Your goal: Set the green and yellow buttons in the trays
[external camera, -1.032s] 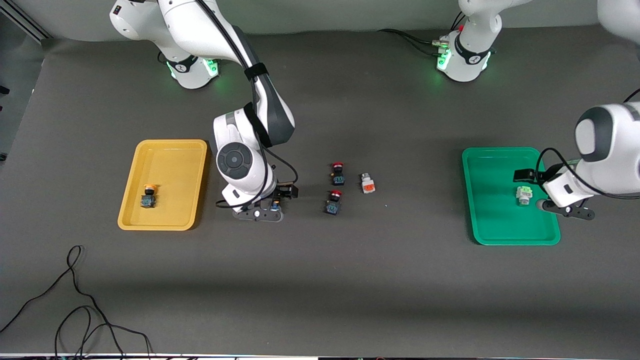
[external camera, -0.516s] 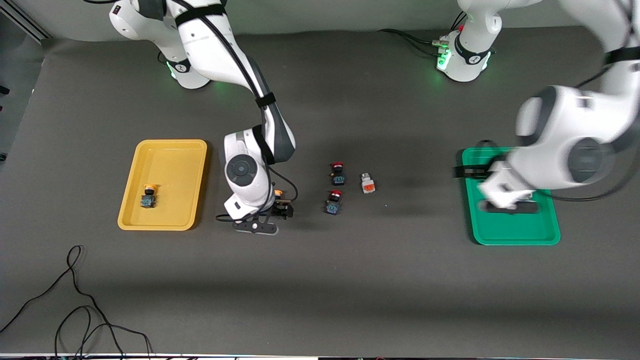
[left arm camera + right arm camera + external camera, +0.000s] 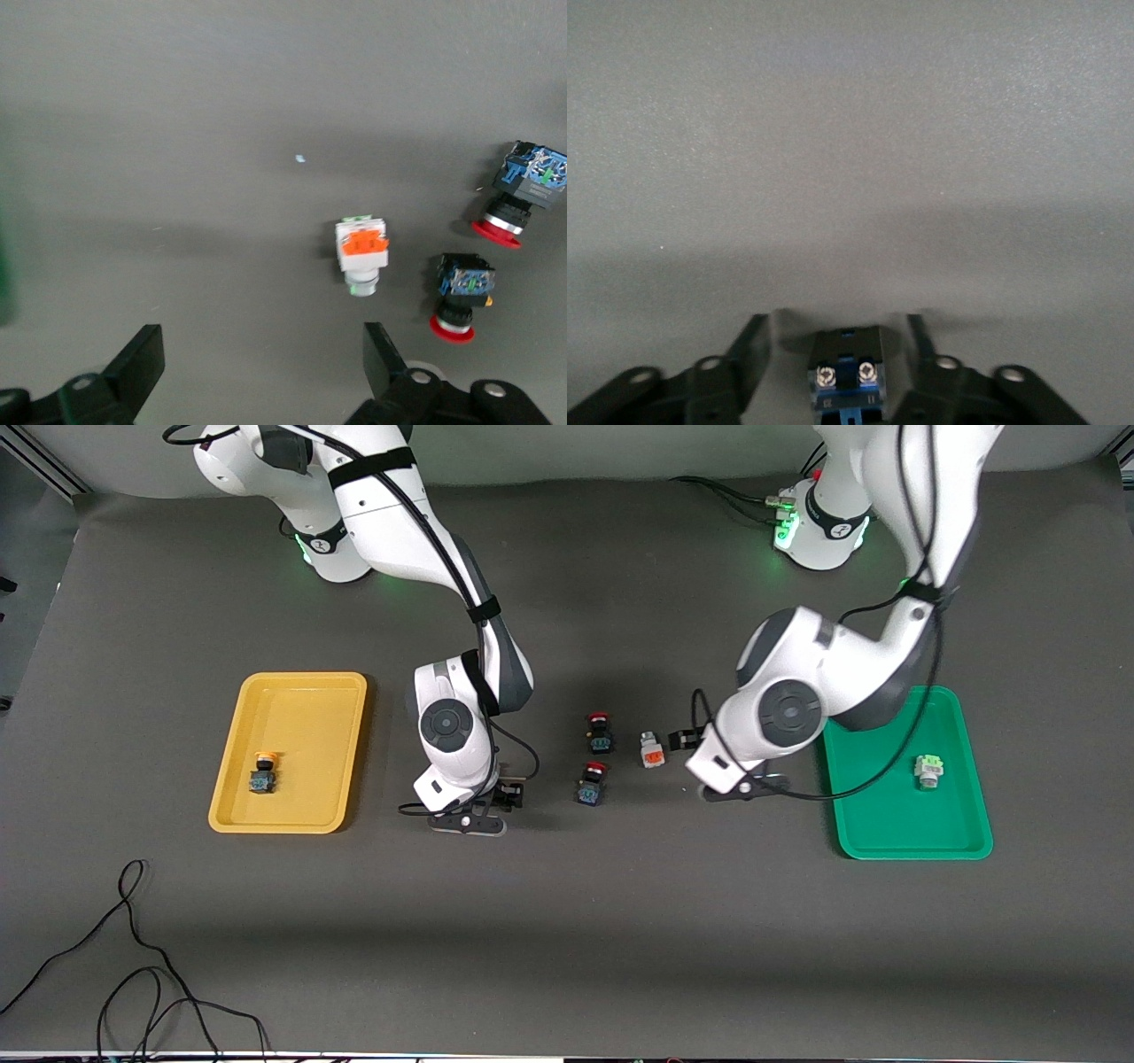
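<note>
The right tool is closing around a dark button and may knock it over; the left tool hangs wide apart.

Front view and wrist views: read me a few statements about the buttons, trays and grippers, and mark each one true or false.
1. The green tray holds one pale green button. True.
2. The yellow tray holds two buttons. False: it holds one yellow-capped button.
3. The left gripper holds the white button with the orange face. False: it is open and empty, over the table beside that button.
4. A dark-bodied button sits between the right gripper fingers. True.
5. Two red-capped buttons lie outside both trays. True.
</note>
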Available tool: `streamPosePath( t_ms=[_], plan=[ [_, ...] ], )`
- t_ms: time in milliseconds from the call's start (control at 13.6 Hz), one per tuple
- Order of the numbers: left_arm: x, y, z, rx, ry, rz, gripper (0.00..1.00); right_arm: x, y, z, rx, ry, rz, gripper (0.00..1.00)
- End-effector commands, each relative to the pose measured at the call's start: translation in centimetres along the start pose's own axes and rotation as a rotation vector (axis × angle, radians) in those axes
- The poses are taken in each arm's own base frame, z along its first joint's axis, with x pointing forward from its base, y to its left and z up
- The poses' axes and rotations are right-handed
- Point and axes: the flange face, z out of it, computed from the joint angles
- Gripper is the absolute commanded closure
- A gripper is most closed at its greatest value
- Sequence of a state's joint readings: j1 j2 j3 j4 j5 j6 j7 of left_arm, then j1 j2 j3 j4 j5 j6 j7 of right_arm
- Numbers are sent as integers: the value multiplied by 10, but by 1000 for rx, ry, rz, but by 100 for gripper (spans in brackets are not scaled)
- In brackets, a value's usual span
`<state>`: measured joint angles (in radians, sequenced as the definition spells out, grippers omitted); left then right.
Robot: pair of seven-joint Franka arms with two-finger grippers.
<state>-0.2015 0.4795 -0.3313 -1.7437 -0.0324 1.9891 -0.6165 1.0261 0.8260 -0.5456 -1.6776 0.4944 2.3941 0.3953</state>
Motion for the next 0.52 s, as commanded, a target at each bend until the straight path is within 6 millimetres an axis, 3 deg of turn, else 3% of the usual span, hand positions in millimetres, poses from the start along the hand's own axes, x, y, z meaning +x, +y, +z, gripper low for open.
streamPosePath(
  t_ms=[0,221,442],
  plan=[
    [5,21,33,-11,16,-71,0,-4,5,-4,17,-17,10,57],
    [1,41,60,-23,24,-72,0,-6,6,-5,13,-38,5,70],
    [-6,54,85,-38,40,-61,1,-4,3,-29,34,-69,2,74]
  ],
)
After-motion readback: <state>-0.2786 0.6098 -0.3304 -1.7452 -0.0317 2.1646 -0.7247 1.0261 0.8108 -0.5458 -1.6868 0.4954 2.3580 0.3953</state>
